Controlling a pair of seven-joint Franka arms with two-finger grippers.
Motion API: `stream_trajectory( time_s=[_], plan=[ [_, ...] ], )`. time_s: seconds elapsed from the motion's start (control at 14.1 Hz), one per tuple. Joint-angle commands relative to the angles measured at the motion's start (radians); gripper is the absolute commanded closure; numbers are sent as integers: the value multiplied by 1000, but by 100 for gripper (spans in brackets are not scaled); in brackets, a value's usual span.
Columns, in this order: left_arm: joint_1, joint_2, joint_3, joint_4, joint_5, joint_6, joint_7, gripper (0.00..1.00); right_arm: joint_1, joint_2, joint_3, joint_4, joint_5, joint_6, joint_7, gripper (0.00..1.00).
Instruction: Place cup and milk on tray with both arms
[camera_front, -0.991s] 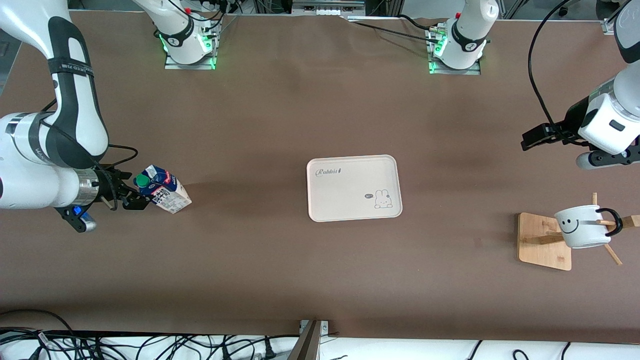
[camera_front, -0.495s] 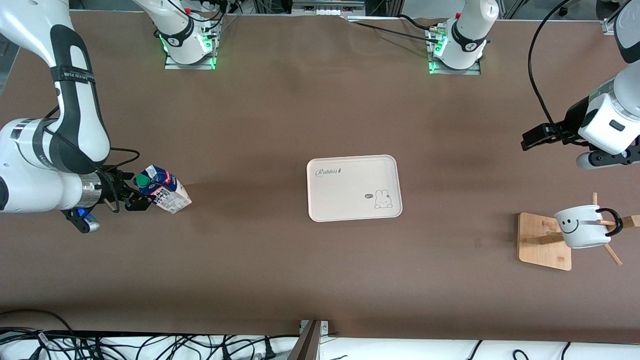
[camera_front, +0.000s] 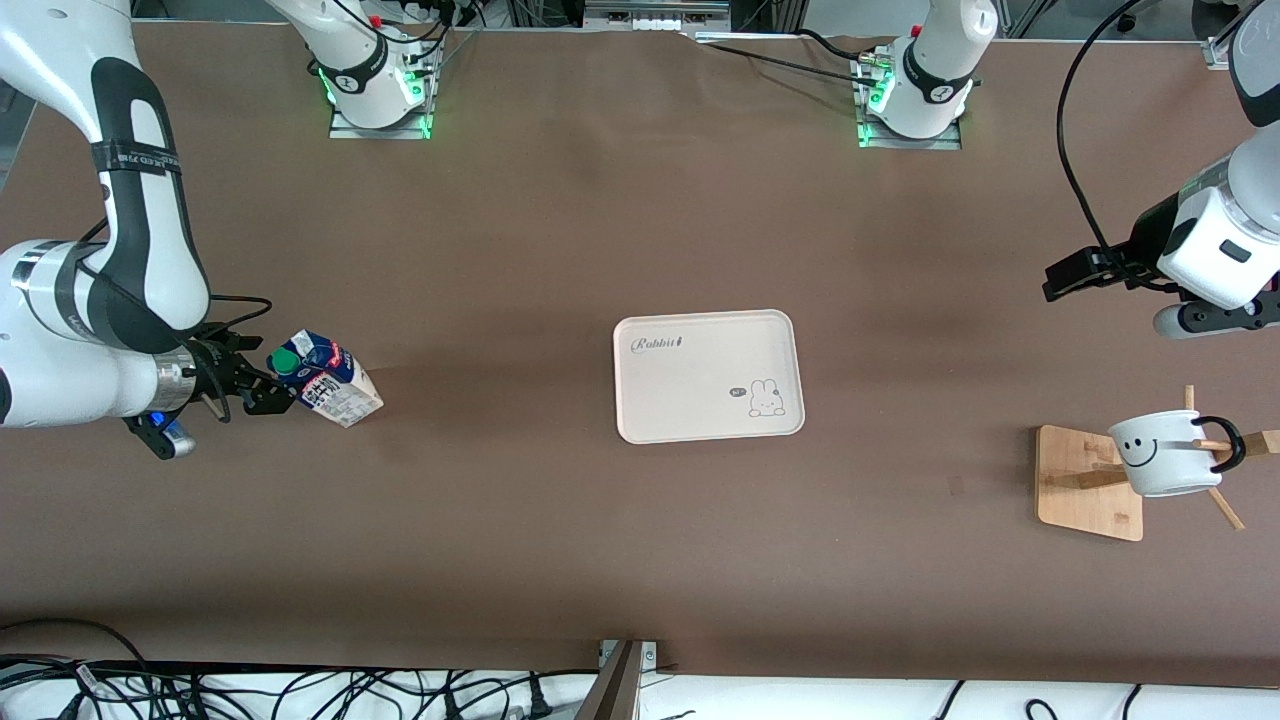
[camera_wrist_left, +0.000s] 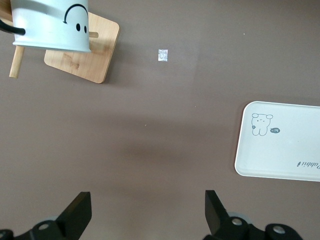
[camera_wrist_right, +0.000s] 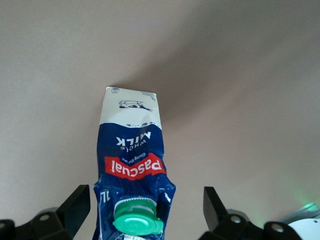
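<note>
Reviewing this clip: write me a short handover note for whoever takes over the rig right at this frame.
Right tool: open, at the cap end of the milk, fingers either side of the carton top, not closed on it.
Left tool: open, up in the air over bare table at the left arm's end, waiting.
Milk: standing on the table at the right arm's end.
Cup: hanging on the wooden rack at the left arm's end.
Tray: mid-table, nothing on it.
Done: right arm's approach to the milk.
Left: grasp milk, carry to tray; left arm to take cup off the rack and set it on the tray.
</note>
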Motion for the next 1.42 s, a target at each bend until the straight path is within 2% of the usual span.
stream_trajectory(
  time_s=[0.0, 0.5, 0.85, 0.92, 1.2, 1.34],
  plan=[
    [0, 0, 0, 8, 3, 1, -5, 0, -6, -13, 4, -11, 17, -19, -8, 0],
    [3, 13, 4, 5, 34, 2, -5, 0, 1, -12, 5, -11, 16, -52, -8, 0],
    [10, 3, 2, -14, 53, 71, -1, 0, 1, -12, 5, -11, 16, -68, -8, 0],
    [12, -7, 2, -41, 66, 123, -1, 0, 0, -12, 5, -11, 16, -68, -10, 0],
    [56, -148, 4, -363, 78, 511, 1, 0, -2, -12, 5, -11, 16, -79, -10, 0],
    [70, -179, 5, -457, 78, 609, 3, 0, -2, -10, 5, -11, 14, -80, -10, 0]
  ],
)
